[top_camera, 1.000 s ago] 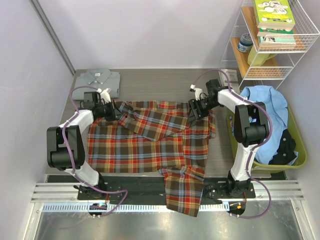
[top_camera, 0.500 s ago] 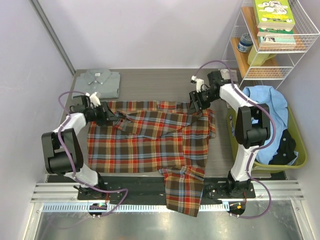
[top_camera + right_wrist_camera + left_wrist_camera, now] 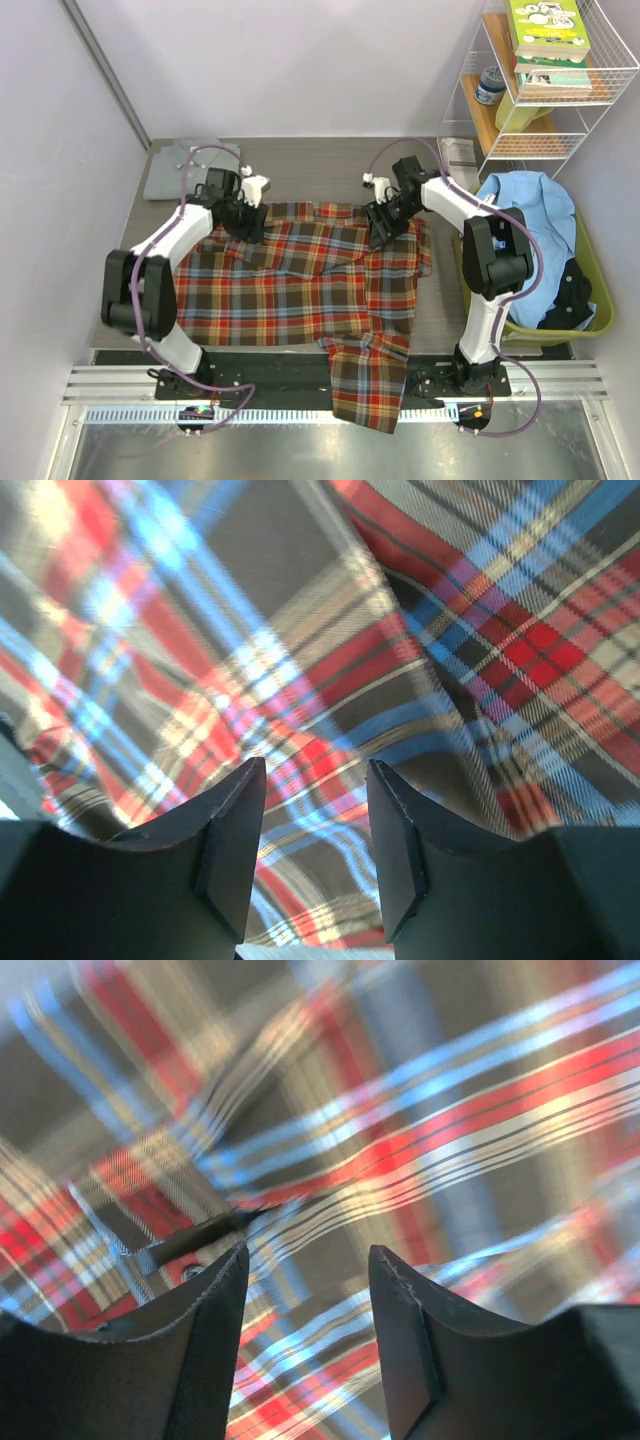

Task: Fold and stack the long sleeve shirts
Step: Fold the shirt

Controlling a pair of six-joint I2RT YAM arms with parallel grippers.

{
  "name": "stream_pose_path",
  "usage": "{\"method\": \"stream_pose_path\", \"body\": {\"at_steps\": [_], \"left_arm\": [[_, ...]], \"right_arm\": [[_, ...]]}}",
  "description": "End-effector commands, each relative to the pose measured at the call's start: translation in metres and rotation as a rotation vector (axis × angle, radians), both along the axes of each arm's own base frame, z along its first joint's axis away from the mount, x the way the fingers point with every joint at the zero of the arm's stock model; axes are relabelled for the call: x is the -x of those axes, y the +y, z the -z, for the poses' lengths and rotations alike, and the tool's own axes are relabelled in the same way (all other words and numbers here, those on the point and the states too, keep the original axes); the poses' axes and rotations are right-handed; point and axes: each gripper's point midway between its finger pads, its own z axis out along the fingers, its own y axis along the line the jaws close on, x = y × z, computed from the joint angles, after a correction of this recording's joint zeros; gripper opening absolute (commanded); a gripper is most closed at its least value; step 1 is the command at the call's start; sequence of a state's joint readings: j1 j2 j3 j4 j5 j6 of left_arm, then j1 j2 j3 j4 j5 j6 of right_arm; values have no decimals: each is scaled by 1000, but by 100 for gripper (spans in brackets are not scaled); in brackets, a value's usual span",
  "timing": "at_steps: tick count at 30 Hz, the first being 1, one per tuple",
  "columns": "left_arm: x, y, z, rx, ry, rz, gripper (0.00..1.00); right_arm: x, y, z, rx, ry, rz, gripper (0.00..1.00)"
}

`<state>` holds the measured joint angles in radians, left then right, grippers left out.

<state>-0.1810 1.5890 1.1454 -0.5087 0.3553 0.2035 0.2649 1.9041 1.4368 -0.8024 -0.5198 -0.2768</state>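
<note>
The plaid shirt [image 3: 300, 290] lies spread flat in the middle of the table [image 3: 320, 165], one sleeve hanging over the near edge. The grey shirt [image 3: 168, 178] lies folded in the far left corner. The left gripper [image 3: 245, 222] and right gripper [image 3: 382, 225] sit over the plaid's far edge, jaws parted, gripping nothing

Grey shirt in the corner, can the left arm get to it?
Probably yes. The grey shirt lies close beside the left arm, only that arm's cable crossing over it. The left tool is open over the plaid shirt, holding nothing.
</note>
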Motion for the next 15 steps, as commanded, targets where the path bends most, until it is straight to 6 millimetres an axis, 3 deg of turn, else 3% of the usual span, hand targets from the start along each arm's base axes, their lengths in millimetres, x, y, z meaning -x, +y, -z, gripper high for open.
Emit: {"method": "stream_pose_path", "body": {"at_steps": [1,4,7,9,10,11,13,14,15], "left_arm": [[20,60,49,-266,173,-64,50],[33,80,64,-330,226,-67,50],[34,83,83,-348,269,-60,50],[23,80,91,-344,284,-62,48],[21,80,105,-349,321,-59,48],[6,78,104,-343,305,-70,48],[-3,75,118,-333,332,-71,47],[-20,72,111,-319,300,-84,46],[-23,67,111,-295,300,-75,46]], "right_arm": [[3,-16,40,99,69,22,49],[-2,-32,58,160,86,47,47],[-16,-41,74,200,95,68,45],[-36,-51,81,218,78,98,45],[-44,-55,82,222,75,111,45],[-64,-57,74,217,32,130,45],[-76,-60,79,227,27,136,45],[-93,-59,69,219,-15,140,45],[-95,-58,69,218,-7,126,45]]}}
